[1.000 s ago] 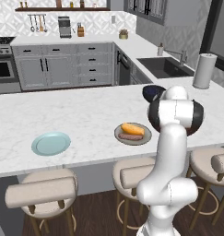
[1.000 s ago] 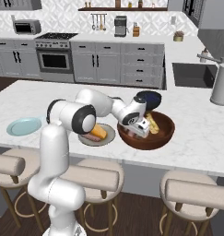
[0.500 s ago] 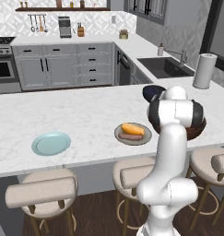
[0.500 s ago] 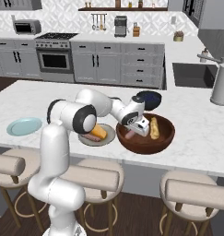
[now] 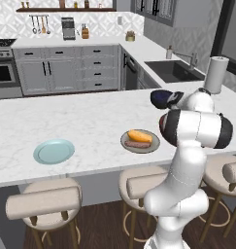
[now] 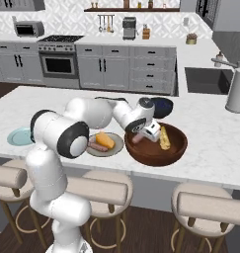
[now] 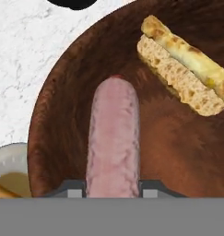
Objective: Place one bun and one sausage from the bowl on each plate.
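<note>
one sausage (image 7: 113, 138) sits pinched between the jaws, long axis running straight out from the gripper (image 7: 112, 189), low in the bowl (image 7: 62, 97) near its left wall. bun (image 7: 185, 83) lies clear, up right. light blue plate (image 5: 54, 151) waits bare toward the worktop's left front edge; grey plate (image 6: 104, 150) already carries a pair. lift clear of the rim first.

A sausage (image 7: 113, 138) and a bun (image 7: 185, 73) lie apart in the bowl (image 6: 177, 148), seemingly just beside one plate (image 6: 115, 147).
</note>
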### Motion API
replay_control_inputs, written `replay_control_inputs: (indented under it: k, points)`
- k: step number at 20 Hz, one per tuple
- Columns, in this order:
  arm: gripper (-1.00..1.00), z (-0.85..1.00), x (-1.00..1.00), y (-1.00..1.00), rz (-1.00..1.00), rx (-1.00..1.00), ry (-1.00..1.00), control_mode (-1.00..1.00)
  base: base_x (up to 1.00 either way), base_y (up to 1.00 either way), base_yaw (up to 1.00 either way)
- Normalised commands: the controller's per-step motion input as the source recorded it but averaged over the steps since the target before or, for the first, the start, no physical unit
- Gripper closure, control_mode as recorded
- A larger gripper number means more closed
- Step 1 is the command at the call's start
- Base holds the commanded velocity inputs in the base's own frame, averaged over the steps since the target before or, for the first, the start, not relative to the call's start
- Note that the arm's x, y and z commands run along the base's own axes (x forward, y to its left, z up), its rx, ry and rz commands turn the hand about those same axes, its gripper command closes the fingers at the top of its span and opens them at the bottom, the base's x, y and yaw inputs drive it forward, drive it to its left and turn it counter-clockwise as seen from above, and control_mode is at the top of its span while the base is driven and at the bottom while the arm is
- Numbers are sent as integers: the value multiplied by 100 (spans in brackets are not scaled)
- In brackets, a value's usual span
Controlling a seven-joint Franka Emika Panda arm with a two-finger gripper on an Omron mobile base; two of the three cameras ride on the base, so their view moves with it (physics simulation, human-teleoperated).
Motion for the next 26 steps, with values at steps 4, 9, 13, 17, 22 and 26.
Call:
replay_control_inputs:
  k: [4, 9, 13, 17, 22, 26]
  points:
    - [100, 100, -59, 85, -12, -12, -19, -100, 0, 0, 0]
    - [100, 51, -73, 80, -1, -15, -14, 100, -16, 20, 0]
    - [100, 0, 0, 0, 0, 0, 0, 100, -36, 100, 0]
    - [100, 0, 0, 0, 0, 0, 0, 100, 12, 100, -8]
    - [100, 0, 0, 0, 0, 0, 0, 100, 27, 100, -14]
    - [100, 0, 0, 0, 0, 0, 0, 100, 26, 100, -20]
